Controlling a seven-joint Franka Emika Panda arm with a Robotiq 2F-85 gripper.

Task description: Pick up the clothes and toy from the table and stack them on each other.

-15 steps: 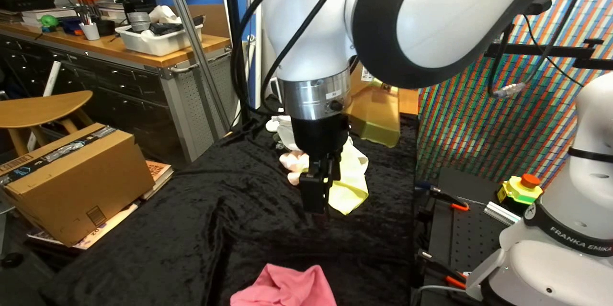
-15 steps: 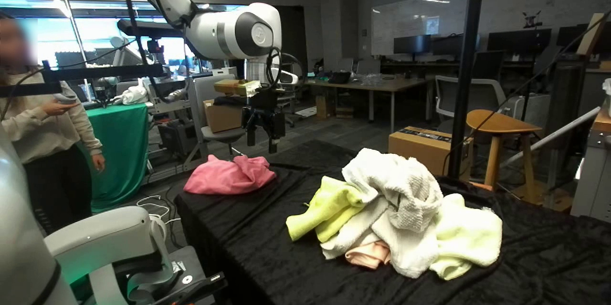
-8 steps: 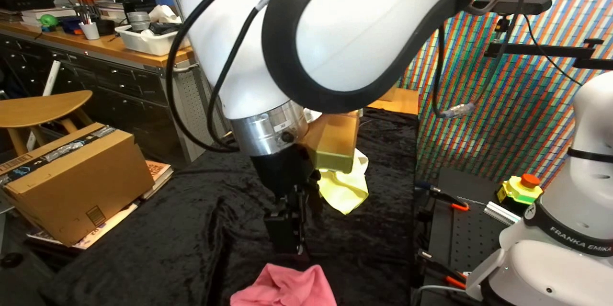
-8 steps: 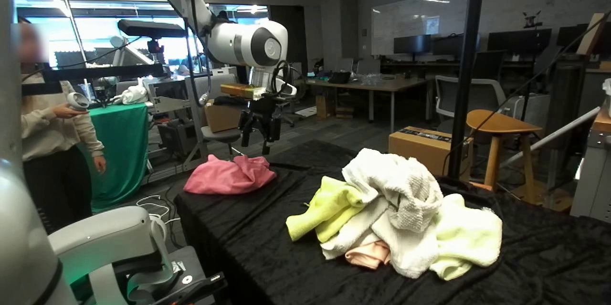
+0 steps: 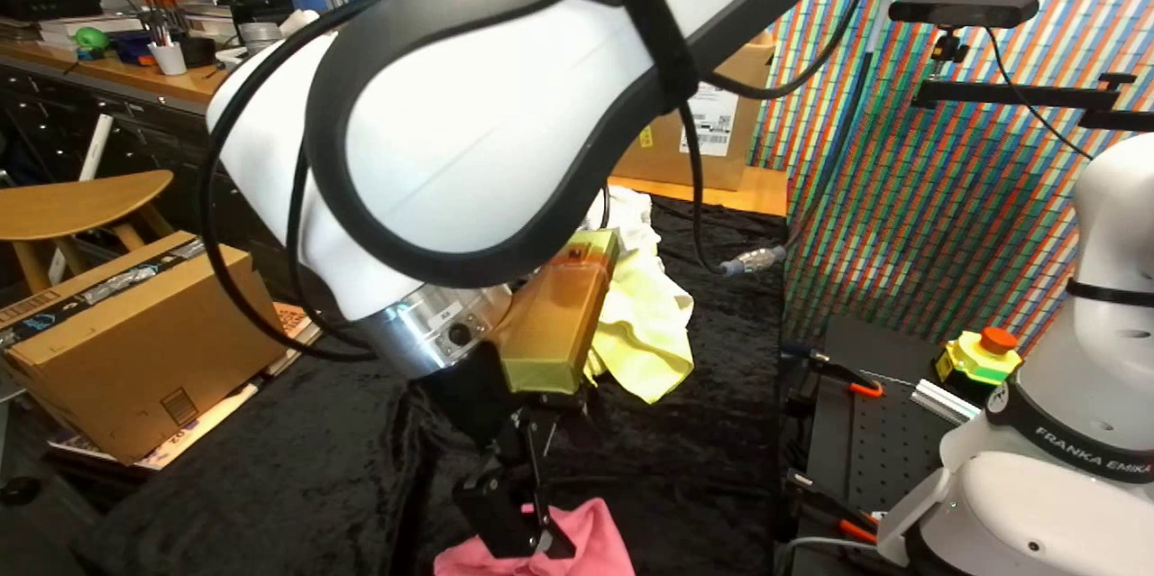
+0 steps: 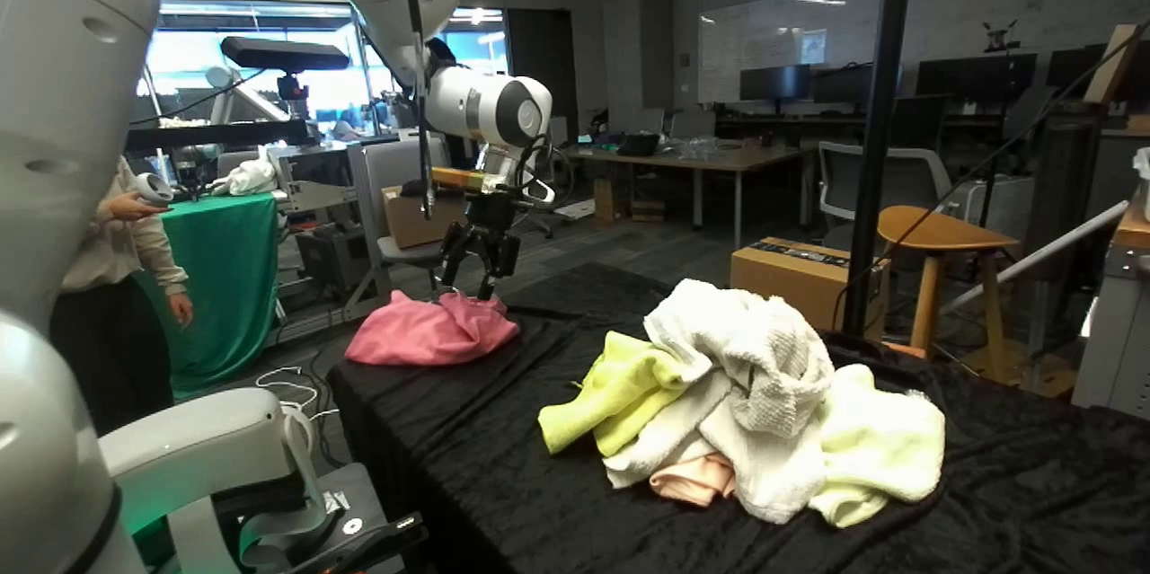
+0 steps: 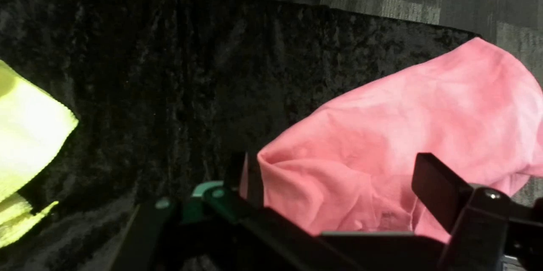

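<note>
In an exterior view, the robot's big white arm [image 6: 63, 152] fills the space far to the left of the pink cloth [image 6: 418, 333]. Next comes a person [image 6: 117, 255], partly hidden by the arm, holding a small pale gadget [image 6: 154, 188]. Then a green sheet [image 6: 220, 287] hangs down, left of the pink cloth too.

The pink cloth lies in a soft heap by the edge of the black-covered counter [image 6: 494, 394]. At the top right part of the pink cloth is the black pincer [image 6: 465, 290], pointing down. Its two fingers [image 7: 439, 190] are spread apart, and the wrist view shows pink in the gap. It is hard to tell if the tips touch the pink cloth.

To the right of the pink cloth, well apart from it, lies a bright yellow cloth [image 6: 615, 394], bunched up with others. Next, a peach cloth [image 6: 692, 480] peeks out low down. Then a bumpy white cloth [image 6: 746, 349] rises up the highest, and a pale yellow cloth [image 6: 885, 439] comes after it. Far to the right of the pink cloth, and farther back, stands a wooden stool [image 6: 948, 230].
</note>
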